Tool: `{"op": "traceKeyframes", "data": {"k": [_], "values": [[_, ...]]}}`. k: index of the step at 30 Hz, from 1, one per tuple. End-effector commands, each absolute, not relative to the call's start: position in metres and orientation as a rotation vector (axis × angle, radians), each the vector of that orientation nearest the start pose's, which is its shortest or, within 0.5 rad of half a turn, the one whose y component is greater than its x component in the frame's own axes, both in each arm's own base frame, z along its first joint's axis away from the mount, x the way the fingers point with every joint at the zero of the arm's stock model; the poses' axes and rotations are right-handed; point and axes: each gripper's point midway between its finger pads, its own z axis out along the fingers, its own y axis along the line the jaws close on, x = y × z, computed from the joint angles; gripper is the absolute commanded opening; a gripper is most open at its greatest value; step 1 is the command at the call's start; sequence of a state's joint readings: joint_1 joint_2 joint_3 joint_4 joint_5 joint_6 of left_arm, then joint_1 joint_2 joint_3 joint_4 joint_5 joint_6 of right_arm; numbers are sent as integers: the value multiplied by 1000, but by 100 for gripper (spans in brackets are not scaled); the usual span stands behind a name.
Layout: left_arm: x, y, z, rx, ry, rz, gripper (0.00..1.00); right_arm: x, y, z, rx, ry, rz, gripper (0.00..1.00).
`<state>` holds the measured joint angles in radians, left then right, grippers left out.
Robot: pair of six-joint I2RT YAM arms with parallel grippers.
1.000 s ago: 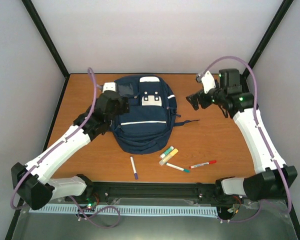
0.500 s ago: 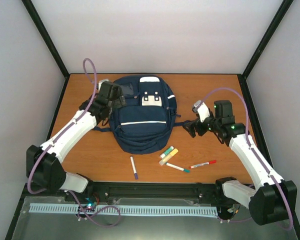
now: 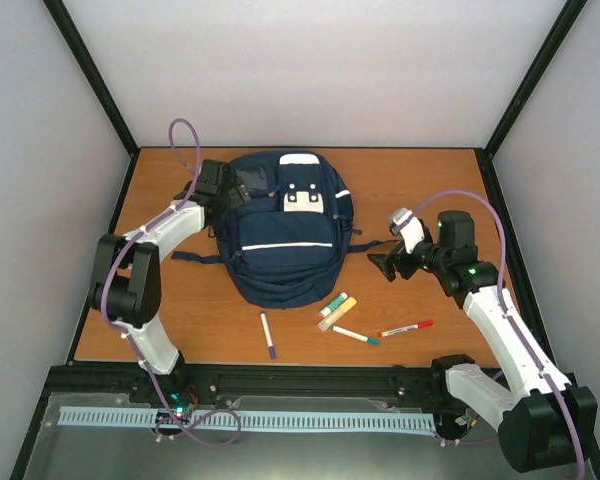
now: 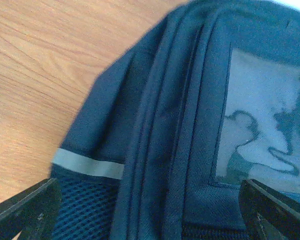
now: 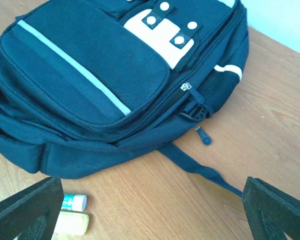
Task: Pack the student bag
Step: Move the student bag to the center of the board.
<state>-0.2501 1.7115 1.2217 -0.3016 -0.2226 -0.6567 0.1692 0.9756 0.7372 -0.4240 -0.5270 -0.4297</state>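
Note:
The student bag point(image 3: 285, 235), navy with thin white stripes and white patches, lies flat in the middle of the table. My left gripper point(image 3: 236, 192) is open right over its upper left corner. In the left wrist view its fingertips point(image 4: 25, 210) straddle the bag's seams, between a mesh side pocket point(image 4: 85, 212) and a clear window pocket point(image 4: 262, 125). Nothing is pinched. My right gripper point(image 3: 382, 264) is open beside the bag's right side, well above bare wood. In the right wrist view the bag's dark strap point(image 5: 200, 167) and a zipper pull point(image 5: 202, 136) lie ahead of it.
Near the front of the table lie a purple pen point(image 3: 267, 335), a green marker point(image 3: 333, 304), a yellow highlighter point(image 3: 337, 315), a green-tipped pen point(image 3: 355, 335) and a red pen point(image 3: 406, 328). The green marker point(image 5: 72, 202) and highlighter point(image 5: 72, 223) also show by my right gripper's left finger.
My left arm has lowered its gripper over the bag's upper left corner. My right gripper has dropped from high at the back right to the bag's right side.

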Motion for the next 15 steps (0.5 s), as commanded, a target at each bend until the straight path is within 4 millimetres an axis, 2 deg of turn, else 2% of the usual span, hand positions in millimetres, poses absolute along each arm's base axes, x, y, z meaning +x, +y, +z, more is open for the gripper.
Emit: {"op": "traceKeyframes", "data": {"k": [1, 5, 8, 12, 15], "values": [[492, -106, 146, -466, 2234, -373, 100, 283, 131, 203, -890, 1917, 452, 100], [502, -144, 129, -346, 2307, -557, 98, 271, 142, 201, -1021, 1891, 542, 100], [512, -172, 119, -268, 2361, -605, 95, 275, 140, 206, -1017, 1892, 515, 100], [527, -209, 122, -168, 2351, -617, 95, 277, 137, 203, -1005, 1889, 484, 100], [543, -225, 127, -158, 2342, -605, 96, 284, 129, 202, -982, 1904, 410, 100]]}}
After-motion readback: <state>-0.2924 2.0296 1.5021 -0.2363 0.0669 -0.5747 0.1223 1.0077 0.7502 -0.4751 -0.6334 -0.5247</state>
